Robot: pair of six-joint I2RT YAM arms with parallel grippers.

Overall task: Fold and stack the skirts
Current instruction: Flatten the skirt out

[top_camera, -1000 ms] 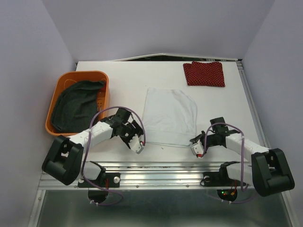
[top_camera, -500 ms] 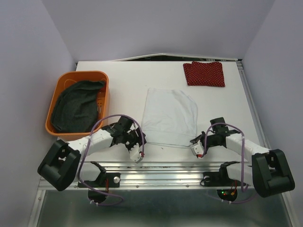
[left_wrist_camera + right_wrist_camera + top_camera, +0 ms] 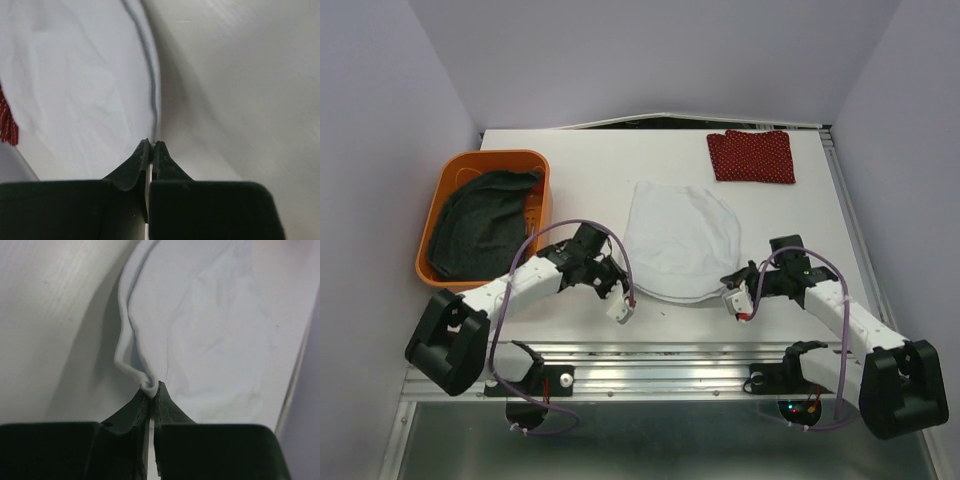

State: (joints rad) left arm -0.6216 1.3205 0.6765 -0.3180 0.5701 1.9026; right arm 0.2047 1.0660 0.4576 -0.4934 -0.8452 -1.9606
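The white skirt [image 3: 680, 235] lies in the middle of the table, its near edge drawn up and its outline rounded. My left gripper [image 3: 623, 297] is shut on its near left edge [image 3: 152, 107], and my right gripper [image 3: 730, 292] is shut on a bunched bit of its near right corner [image 3: 146, 382]. The cloth spreads out beyond both sets of fingers [image 3: 210, 325]. The red dotted skirt [image 3: 752, 156] lies folded at the far right. The dark grey skirt [image 3: 478, 228] is heaped in the orange basket.
The orange basket [image 3: 485, 157] stands at the left edge of the table, close to my left arm's elbow. Purple walls close in the table on three sides. A metal rail runs along the near edge [image 3: 660, 352].
My left gripper has shut on the white skirt's near left edge. Both grippers have moved a little away from the near edge, and the skirt's near edge has risen and its shape has rounded.
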